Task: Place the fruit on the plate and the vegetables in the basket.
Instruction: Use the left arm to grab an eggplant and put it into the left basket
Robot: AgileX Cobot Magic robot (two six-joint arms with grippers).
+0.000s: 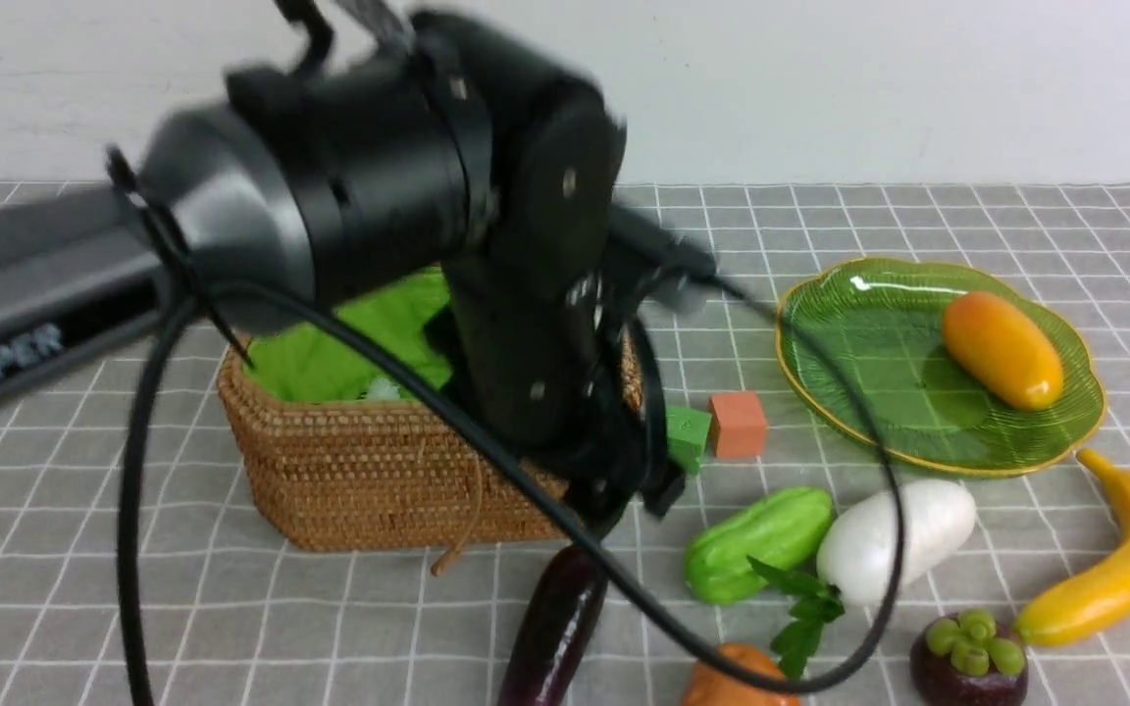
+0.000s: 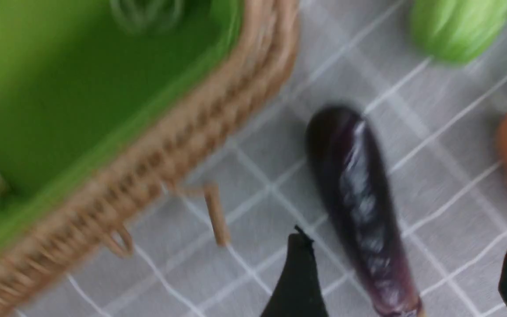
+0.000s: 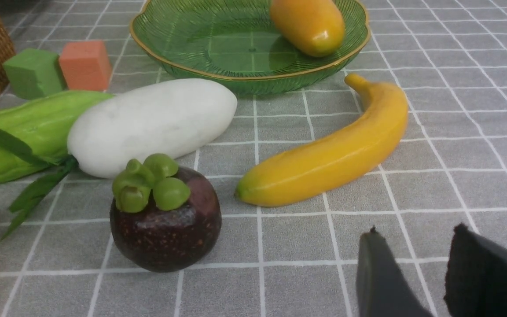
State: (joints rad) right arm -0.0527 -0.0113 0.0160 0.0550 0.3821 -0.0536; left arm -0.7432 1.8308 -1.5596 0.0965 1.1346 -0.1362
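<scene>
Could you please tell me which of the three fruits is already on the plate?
The mango: it lies on the green plate, while banana and mangosteen rest on the tablecloth.

Left arm motion-blurred, covering part of basket, eggplant and orange-brown lump cut by lower edge

Basket: rough woven rattan; lining cloth. Plate: glossy, ribbed, translucent. Eggplant: glossy. Tablecloth: matt.

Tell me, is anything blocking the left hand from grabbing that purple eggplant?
Nothing visible does. The left hand hangs open right over the eggplant, a finger on each side of it. The eggplant lies on the tablecloth beside the basket.
</scene>
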